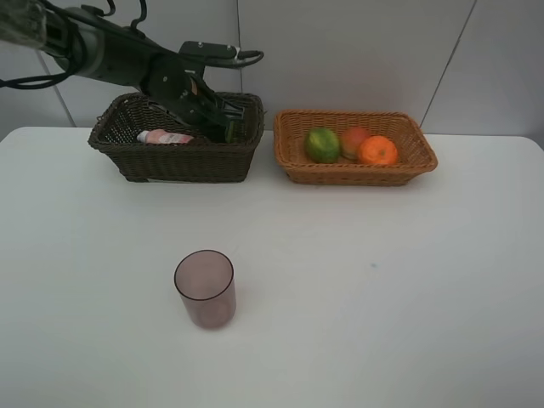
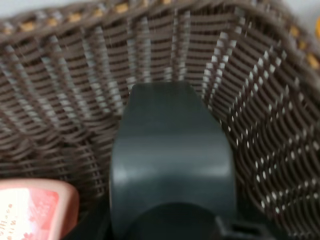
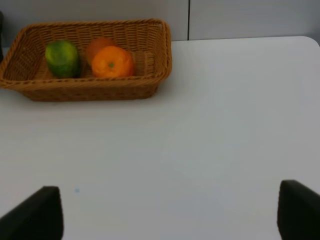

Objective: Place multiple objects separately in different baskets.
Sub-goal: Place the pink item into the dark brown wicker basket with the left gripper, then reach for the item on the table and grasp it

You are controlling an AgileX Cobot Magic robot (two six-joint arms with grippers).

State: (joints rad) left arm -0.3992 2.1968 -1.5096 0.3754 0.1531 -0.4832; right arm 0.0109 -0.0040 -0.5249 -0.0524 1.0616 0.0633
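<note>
While the left gripper (image 1: 223, 119) holds the dark green bottle (image 2: 172, 160) inside the brown basket (image 1: 127, 157), release comes next; the cup (image 1: 205, 288) waits; the right gripper (image 3: 170, 212) stands apart.

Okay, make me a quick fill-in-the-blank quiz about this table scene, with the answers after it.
1. The pink bottle lies in the ___ basket.
2. The tan basket holds ___ fruits.
3. The purplish cup stands on the ___.
4. The left gripper is inside the dark basket, shut on a dark ___.

Answers: dark brown; three; table; bottle
</note>
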